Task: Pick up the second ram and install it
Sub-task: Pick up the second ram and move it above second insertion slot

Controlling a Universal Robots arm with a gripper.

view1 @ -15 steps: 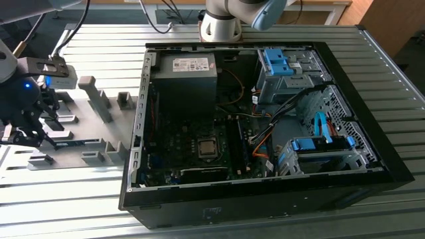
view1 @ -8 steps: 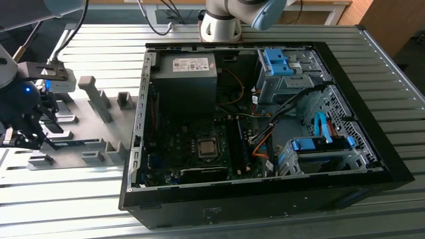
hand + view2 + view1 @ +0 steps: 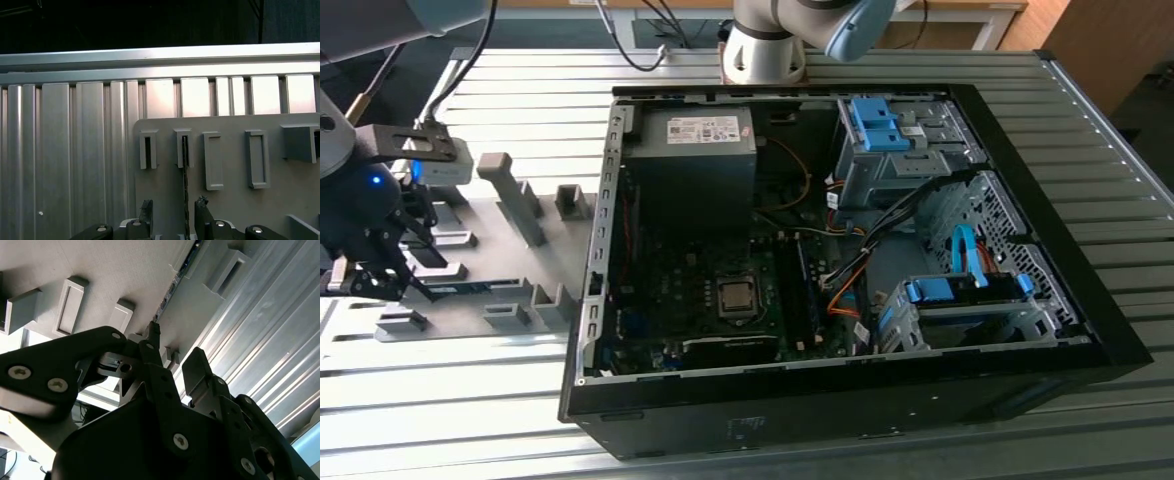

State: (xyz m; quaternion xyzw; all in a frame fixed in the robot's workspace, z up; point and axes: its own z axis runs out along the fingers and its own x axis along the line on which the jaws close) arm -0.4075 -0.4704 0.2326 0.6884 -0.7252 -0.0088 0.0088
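Note:
The second ram [image 3: 185,172] stands on edge in the slots of grey holder blocks [image 3: 183,148] on a grey fixture plate [image 3: 230,210]. In the first wrist view it is a thin dark line running between my fingertips. My gripper [image 3: 174,212] is open and straddles it, with a gap on each side. In the second wrist view the ram [image 3: 172,286] leads down to the gripper [image 3: 172,352] between the black fingers [image 3: 197,365]. In the exterior view the gripper [image 3: 384,282] hangs over the plate at the exterior view's left, beside a blue-green sliver of the ram [image 3: 464,290].
An open black computer case [image 3: 606,200] lies to the exterior view's right of the plate, with its motherboard [image 3: 720,290], power supply [image 3: 694,150] and blue drive latches [image 3: 878,125] showing. Several grey holder blocks [image 3: 520,200] rise from the plate. The ribbed metal table [image 3: 520,90] runs all around.

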